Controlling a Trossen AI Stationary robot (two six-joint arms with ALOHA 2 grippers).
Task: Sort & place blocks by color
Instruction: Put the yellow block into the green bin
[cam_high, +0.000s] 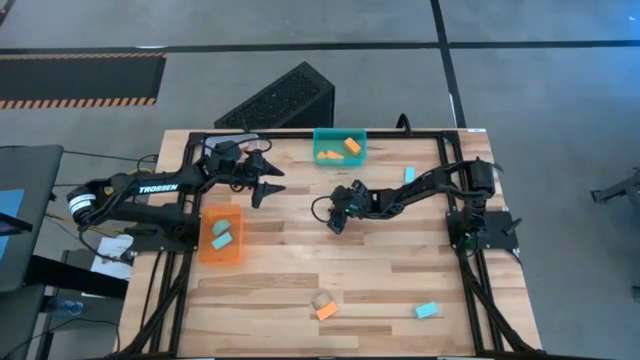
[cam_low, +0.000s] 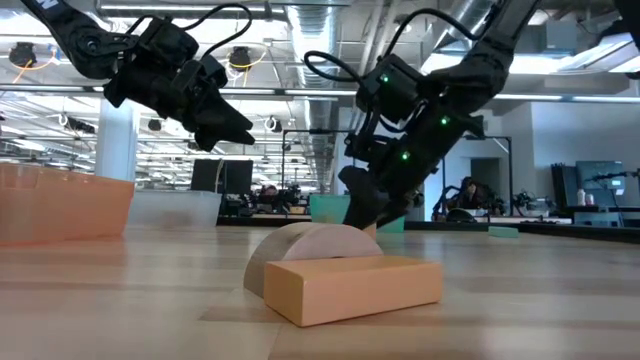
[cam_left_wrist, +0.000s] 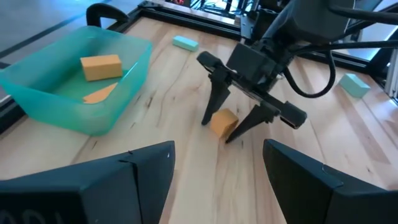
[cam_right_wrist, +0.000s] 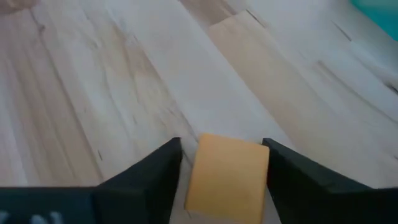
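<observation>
A small orange block (cam_right_wrist: 227, 177) lies flat on the table near its middle, also seen as the orange block (cam_left_wrist: 224, 122). My right gripper (cam_high: 338, 222) is low over it and open, one finger on each side of it. My left gripper (cam_high: 265, 185) hangs open in the air at the far left, holding nothing. A teal bin (cam_high: 340, 146) at the far edge holds three orange pieces. An orange bin (cam_high: 221, 236) on the left holds two teal blocks. My right gripper slants down from the table's right, with its fingers (cam_left_wrist: 214, 99) on either side of the orange block's two sides (cam_right_wrist: 199, 168). A narrow gap shows at one finger. The other finger lies close against the block, and I cannot tell whether it touches. The block rests on the table.
Loose on the table are a teal block (cam_high: 409, 174) at the far right, another teal block (cam_high: 427, 311) at the near right, and an orange block (cam_high: 326, 311) beside a tan half-round piece (cam_high: 322, 298) near the front edge. A black frame (cam_high: 300, 131) runs along the table's far edge.
</observation>
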